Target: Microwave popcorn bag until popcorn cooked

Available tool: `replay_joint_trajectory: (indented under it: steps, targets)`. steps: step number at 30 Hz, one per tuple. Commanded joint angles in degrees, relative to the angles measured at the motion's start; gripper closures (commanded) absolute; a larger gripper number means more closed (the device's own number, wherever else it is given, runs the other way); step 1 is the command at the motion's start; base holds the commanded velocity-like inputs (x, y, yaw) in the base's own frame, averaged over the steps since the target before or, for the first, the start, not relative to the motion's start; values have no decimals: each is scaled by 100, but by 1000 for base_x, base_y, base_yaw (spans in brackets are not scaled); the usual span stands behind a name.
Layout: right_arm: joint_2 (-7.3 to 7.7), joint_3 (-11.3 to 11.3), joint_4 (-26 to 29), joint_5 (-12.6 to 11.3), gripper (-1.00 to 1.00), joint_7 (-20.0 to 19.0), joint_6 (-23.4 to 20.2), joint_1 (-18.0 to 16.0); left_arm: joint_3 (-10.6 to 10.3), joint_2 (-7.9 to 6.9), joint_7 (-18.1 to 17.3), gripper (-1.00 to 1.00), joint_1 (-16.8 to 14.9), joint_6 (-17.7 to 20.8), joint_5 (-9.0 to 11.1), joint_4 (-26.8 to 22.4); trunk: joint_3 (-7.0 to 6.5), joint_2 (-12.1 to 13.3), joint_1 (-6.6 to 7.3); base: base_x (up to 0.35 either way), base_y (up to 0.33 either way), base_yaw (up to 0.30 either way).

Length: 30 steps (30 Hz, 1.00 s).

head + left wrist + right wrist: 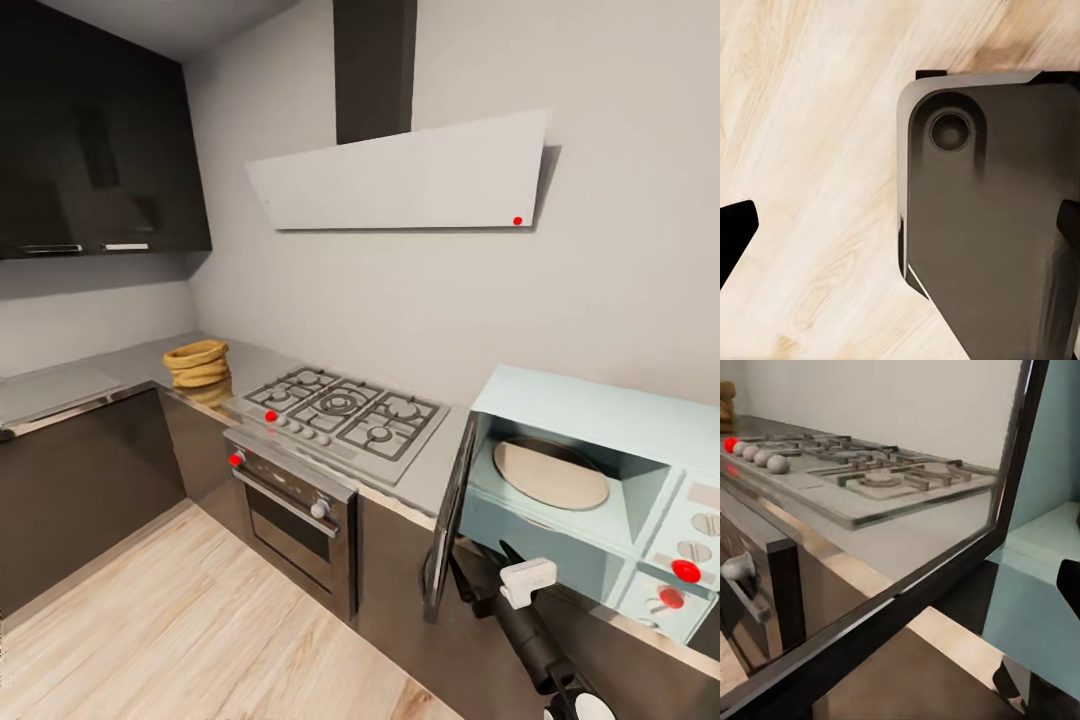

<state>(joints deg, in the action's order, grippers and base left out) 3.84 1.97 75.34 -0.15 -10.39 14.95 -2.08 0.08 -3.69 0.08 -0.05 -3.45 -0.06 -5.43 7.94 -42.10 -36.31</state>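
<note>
The tan popcorn bag [197, 365] stands on the pale grey countertop [90, 375] left of the hob; the right wrist view catches the popcorn bag [726, 401] far off. The popcorn itself is hidden. At the right stands the pale blue microwave [600, 470], its glass door [445, 520] swung open and a round turntable [550, 472] bare inside. My right gripper [482, 574] hovers just below the cavity beside the door, open [1042, 637] and holding nothing. My left gripper [900, 229] is open over the wooden floor and my dark base.
A steel gas hob [345, 408] with an oven [295, 515] beneath lies between bag and microwave. A slanted white hood [400, 180] hangs above it. Black cabinets [90, 150] line the upper left. Wooden floor [180, 620] stretches in front.
</note>
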Motion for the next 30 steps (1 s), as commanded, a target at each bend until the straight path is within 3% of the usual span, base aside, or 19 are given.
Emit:
replay_joint_trajectory:
  steps: [1,10,30]
  targets:
    - [2,5,-2,6,-100,-16,12,-3,0,0,1,-100,0,-13,-2,-2,8,-7,-1,0,0,167]
    - [2,5,-2,6,-100,-16,5,-3,0,0,1,-100,4,-12,-1,-2,8,-7,-1,0,0,191]
    - [2,-13,-7,17,-100,-2,-9,-3,6,0,1,-100,-1,-5,-1,-2,8,-7,-1,-67,-74,6]
